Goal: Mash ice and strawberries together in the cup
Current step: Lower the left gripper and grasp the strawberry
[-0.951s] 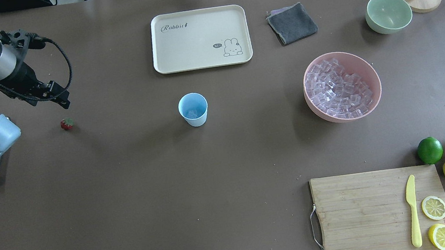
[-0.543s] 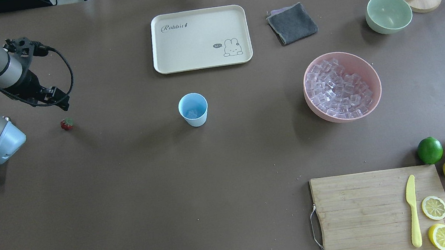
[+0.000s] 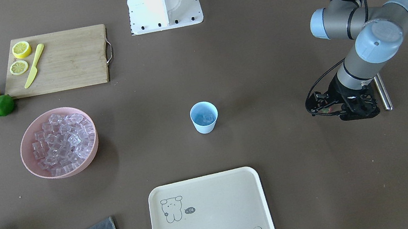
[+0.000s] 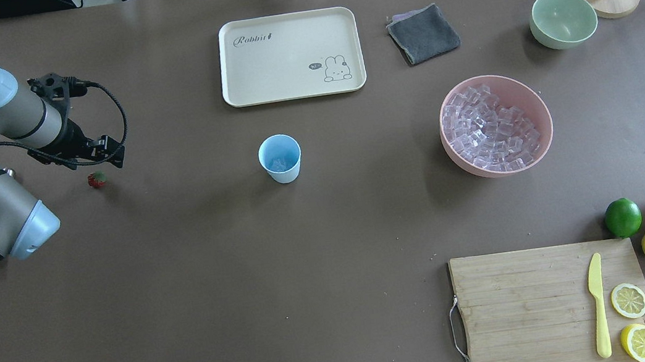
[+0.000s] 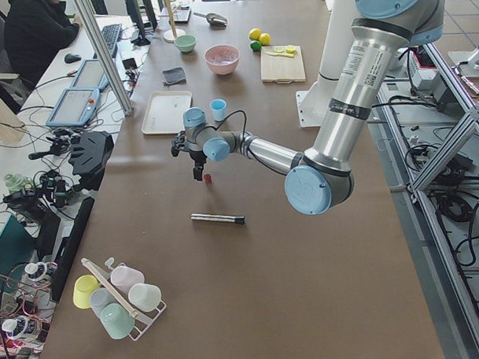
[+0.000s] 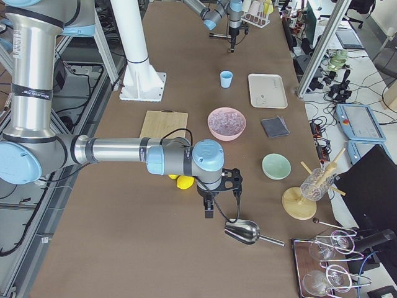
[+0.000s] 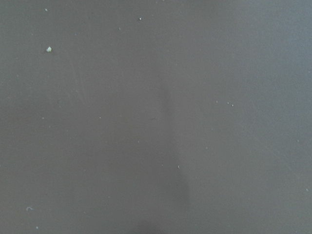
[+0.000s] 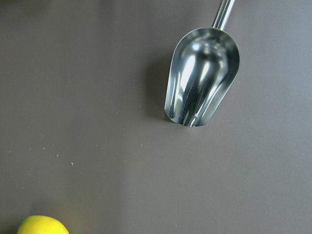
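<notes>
The light-blue cup (image 4: pixel 280 158) stands mid-table with a little ice (image 4: pixel 278 164) in its bottom. Most of the ice (image 4: pixel 493 127) fills a pink bowl (image 4: pixel 543 114) to the right. One small red strawberry (image 4: pixel 97 179) lies on the table at the left. My left gripper (image 4: pixel 110 154) hangs low just beyond and beside the strawberry, apart from it, its jaws looking open and empty. In the exterior right view my right gripper (image 6: pixel 209 210) points down next to a metal scoop (image 6: pixel 244 232); I cannot tell whether it is open or shut.
A cream tray (image 4: pixel 290 55), a grey cloth (image 4: pixel 423 34) and a pale green bowl (image 4: pixel 563 18) stand at the back. A cutting board (image 4: pixel 526 310) with knife and lemon slices, a lime and two lemons sit front right. A metal rod (image 5: pixel 217 219) lies near the left arm.
The left arm has swung rightward and lowered its gripper closer to the strawberry. It now covers the rod in the overhead view. The strawberry and cup have not moved.
</notes>
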Controlling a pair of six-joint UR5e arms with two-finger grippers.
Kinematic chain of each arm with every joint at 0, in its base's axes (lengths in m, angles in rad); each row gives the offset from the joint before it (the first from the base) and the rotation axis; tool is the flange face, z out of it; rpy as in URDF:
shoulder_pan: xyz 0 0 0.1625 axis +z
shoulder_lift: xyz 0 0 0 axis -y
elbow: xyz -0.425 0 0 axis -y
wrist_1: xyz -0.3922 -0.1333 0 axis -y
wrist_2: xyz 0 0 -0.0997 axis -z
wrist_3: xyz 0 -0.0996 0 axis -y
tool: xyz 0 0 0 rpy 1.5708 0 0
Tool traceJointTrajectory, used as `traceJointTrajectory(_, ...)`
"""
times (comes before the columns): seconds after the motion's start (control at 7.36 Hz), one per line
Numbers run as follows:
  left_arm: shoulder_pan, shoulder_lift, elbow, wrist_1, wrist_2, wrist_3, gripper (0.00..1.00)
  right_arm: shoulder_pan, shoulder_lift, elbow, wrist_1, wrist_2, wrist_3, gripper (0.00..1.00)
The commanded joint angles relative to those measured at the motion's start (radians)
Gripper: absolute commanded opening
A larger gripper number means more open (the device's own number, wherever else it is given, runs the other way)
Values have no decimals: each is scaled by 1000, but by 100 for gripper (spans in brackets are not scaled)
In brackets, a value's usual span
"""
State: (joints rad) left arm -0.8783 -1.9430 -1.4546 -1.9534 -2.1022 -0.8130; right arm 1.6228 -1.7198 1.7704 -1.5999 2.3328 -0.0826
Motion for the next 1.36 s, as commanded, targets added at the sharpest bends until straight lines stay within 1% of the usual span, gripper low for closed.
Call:
traceJointTrajectory(0.0,10,30,9,-33,17,-12,82,0,2,0,0,-3,0,100)
traceJointTrajectory(0.14,10,32,13,-35,17,-14,62,0,3,0,0,-6,0,100)
traceJointTrajectory(0.27,15,26,13,-33,17,-15,49,2,0,0,0,-7,0,100)
traceJointTrajectory(0.41,15,19,10,-32,19,-3,40,6,-1,0,0,-6,0,100)
traceJointTrajectory(0.81,4,12,-6,-21,11,-2,38,6,3,0,0,-7,0,100)
traceJointTrajectory(0.95,-28,-22,-29,14,5,-3,38,6,5,1,0,-6,0,100)
traceJointTrajectory(1.09,-46,-122,-74,156,10,-3,38,6,2,6,0,-7,0,100)
traceJointTrajectory(1.22,-44,-205,-119,232,17,-30,38,9,-1,12,0,-6,0,100)
